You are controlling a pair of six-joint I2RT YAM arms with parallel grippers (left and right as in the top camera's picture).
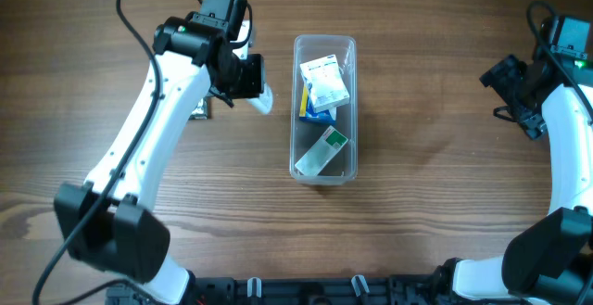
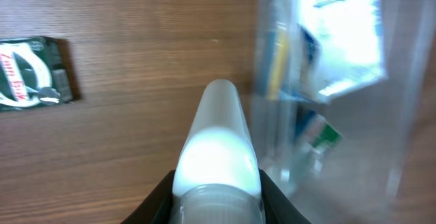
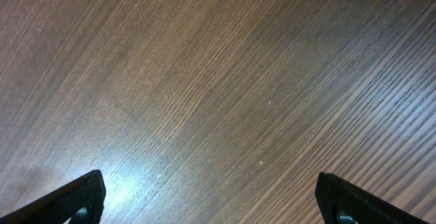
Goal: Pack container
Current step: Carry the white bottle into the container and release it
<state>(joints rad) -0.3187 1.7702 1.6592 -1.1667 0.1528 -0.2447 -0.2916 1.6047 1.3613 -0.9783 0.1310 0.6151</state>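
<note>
- left gripper was clamped on the white bottle, just left of the container mid-table; its crowded boxes might have blocked the bottle.
- right gripper gaped empty, far right.

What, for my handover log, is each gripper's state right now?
Left gripper: closed on the white bottle.
Right gripper: open, holding nothing.

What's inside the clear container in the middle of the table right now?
The container holds a white box lying on a blue and yellow box, plus a white and green box. The white box covers most of the one beneath, so anything under them is hidden.
</note>
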